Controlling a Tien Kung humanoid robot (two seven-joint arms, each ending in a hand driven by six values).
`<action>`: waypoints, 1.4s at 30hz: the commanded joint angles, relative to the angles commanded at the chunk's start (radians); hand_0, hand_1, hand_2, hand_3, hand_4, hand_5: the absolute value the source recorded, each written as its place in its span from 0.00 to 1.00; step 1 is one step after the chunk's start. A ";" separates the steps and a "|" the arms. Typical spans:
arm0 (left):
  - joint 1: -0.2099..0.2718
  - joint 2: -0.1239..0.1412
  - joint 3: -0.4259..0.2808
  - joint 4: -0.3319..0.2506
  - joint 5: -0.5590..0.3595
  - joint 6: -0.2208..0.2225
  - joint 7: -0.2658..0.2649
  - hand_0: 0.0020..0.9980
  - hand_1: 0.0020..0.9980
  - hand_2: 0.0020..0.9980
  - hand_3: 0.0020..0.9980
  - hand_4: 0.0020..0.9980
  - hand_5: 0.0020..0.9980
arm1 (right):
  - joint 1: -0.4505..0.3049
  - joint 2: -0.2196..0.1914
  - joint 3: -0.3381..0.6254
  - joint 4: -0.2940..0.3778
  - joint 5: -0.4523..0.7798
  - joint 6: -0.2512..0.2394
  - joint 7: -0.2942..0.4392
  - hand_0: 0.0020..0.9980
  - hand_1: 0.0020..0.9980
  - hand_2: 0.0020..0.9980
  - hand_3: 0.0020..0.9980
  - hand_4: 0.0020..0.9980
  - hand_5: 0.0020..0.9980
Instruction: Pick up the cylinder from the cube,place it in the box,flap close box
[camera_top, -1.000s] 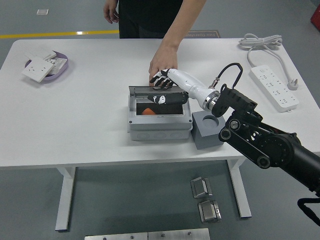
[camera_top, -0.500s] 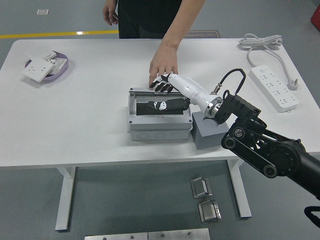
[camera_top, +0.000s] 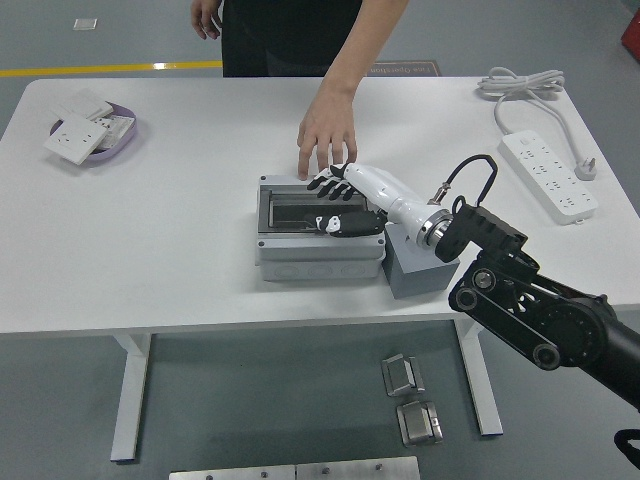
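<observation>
Grey cube (camera_top: 415, 268) sits nearest you, its top hidden under your right forearm. Left of it, the box (camera_top: 318, 232) now shows its dark flap (camera_top: 315, 212) lying flat; a second ago the orange cylinder showed inside, so it is likely shut in. Your right hand (camera_top: 340, 205) rests flat on the flap, fingers released, grasping nothing. Beyond, a person's hand (camera_top: 325, 135) steadies the box's far edge. The bench (camera_top: 180, 200) is open leftward.

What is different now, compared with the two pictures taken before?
The box flap has come down: the orange cylinder seen inside a second ago is now hidden under it. The right hand has moved toward the box's near edge, pressing the flap flat. The person's hand stays at the box's far edge; the grey cube has not moved.
</observation>
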 joint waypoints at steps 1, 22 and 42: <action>0.000 0.000 0.000 0.000 0.000 0.000 0.000 0.57 0.62 0.60 0.62 0.64 0.16 | -0.011 -0.007 0.020 0.008 -0.007 0.000 0.001 0.58 0.62 0.64 0.69 0.76 0.44; 0.021 -0.006 0.020 0.000 -0.019 0.001 0.002 0.57 0.62 0.60 0.62 0.64 0.17 | -0.285 -0.043 0.546 0.053 0.159 -0.023 0.112 0.58 0.63 0.64 0.68 0.75 0.43; 0.028 -0.012 0.025 0.000 -0.025 0.003 0.002 0.57 0.62 0.60 0.61 0.64 0.17 | -0.347 -0.011 0.727 0.069 0.346 -0.070 0.177 0.60 0.65 0.66 0.68 0.75 0.42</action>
